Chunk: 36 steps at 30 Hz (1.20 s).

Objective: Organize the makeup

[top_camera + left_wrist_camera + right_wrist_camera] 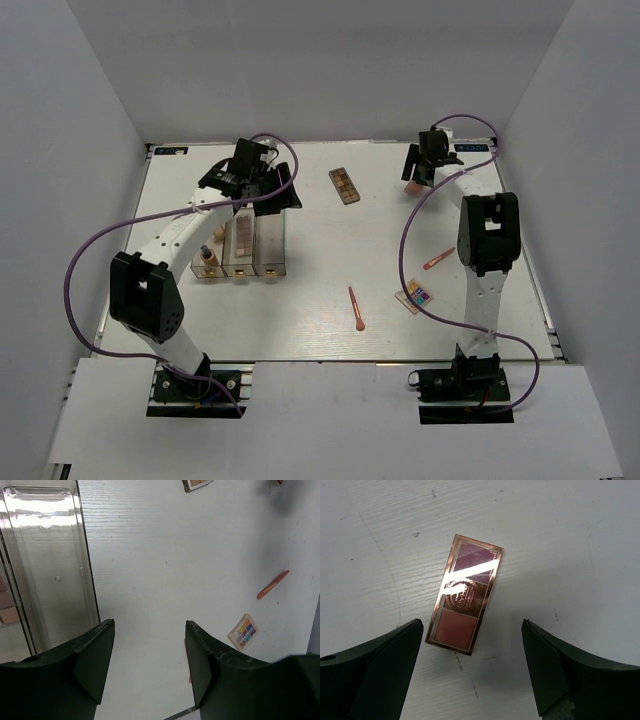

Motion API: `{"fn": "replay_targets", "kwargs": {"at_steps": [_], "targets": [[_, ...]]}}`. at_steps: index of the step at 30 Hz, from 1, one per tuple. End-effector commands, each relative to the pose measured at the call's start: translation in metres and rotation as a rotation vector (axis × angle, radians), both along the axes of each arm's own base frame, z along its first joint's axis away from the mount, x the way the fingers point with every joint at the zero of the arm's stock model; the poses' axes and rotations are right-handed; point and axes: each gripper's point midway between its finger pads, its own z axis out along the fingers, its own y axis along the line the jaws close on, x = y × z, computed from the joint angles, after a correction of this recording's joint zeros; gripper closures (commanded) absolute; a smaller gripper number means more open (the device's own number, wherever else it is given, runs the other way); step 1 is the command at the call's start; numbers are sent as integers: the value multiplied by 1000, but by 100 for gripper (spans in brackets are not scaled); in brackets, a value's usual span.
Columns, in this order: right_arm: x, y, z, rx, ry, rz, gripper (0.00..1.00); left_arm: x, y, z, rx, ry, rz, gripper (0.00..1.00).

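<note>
The mauve palette [465,600] lies flat near the far right corner of the white worktop [320,330]. In the right wrist view its long axis runs almost straight away from the camera, leaning a little to the right at the far end, crosswise to the line between the fingers. It is a slim rectangle with a rose-gold rim and a glossy lid that throws a hard glare. It has purple pans at the far end, a round embossed pan in the middle and a salmon-pink pan nearest.

The right end effector [472,625] hangs over it, its dark fingers wide apart and clear of both long edges.

The brown palette [344,185] sits near the middle of the far edge, its length slanting from far left to near right.

The left end effector [150,625] is apart on nothing, beside the clear plastic organizer [50,565].
</note>
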Motion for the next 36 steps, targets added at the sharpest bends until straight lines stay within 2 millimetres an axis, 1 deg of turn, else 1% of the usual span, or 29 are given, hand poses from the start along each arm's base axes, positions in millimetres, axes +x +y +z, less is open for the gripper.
{"fn": "replay_targets", "kwargs": {"at_steps": [1, 2, 4, 5, 7, 8, 9, 13, 15, 16, 19, 21, 22, 23, 31, 36], "targets": [[14, -5, -1, 0, -43, -60, 15, -1, -2, 18, -11, -37, 7, 31], [15, -2, -2, 6, -43, -54, 14, -3, -6, 19, -12, -37, -3, 31], [19, 3, -3, 14, -44, -40, 14, -2, -5, 18, -4, -31, 0, 31], [21, 2, -5, 17, -41, -48, 14, 0, -5, 19, 1, -35, 3, 31], [27, 5, 0, 24, -64, -49, 14, -1, -7, 18, 7, -33, 1, 31], [29, 4, -3, 27, -62, -52, 14, -2, -6, 18, 9, -33, 5, 31], [32, 5, 0, 29, -71, -47, 14, -1, -6, 18, 8, -29, 7, 31], [40, 7, -1, 38, -75, -29, 14, -2, -10, 18, 8, -28, 10, 31], [41, 13, 0, 41, -73, -6, 15, 0, -10, 21, 8, -31, 14, 32], [43, 11, -1, 41, -72, -6, 16, -1, -14, 21, 8, -31, 5, 31], [44, 13, -3, 46, -62, 9, 19, 1, -13, 23, 13, -36, 9, 31], [42, 15, -6, 49, -48, 23, 20, 2, -12, 25, 16, -40, 13, 31], [39, 16, -9, 53, -30, 29, 20, 0, -15, 26, 17, -43, 6, 31], [38, 15, -9, 54, -25, 28, 20, -1, -15, 28, 16, -47, 7, 31], [29, 14, -16, 59, 13, 36, 20, -7, -10, 26, 18, -46, 21, 31], [16, 15, -26, 63, 68, 38, 20, -8, -7, 27, 25, -51, 26, 32]]}}
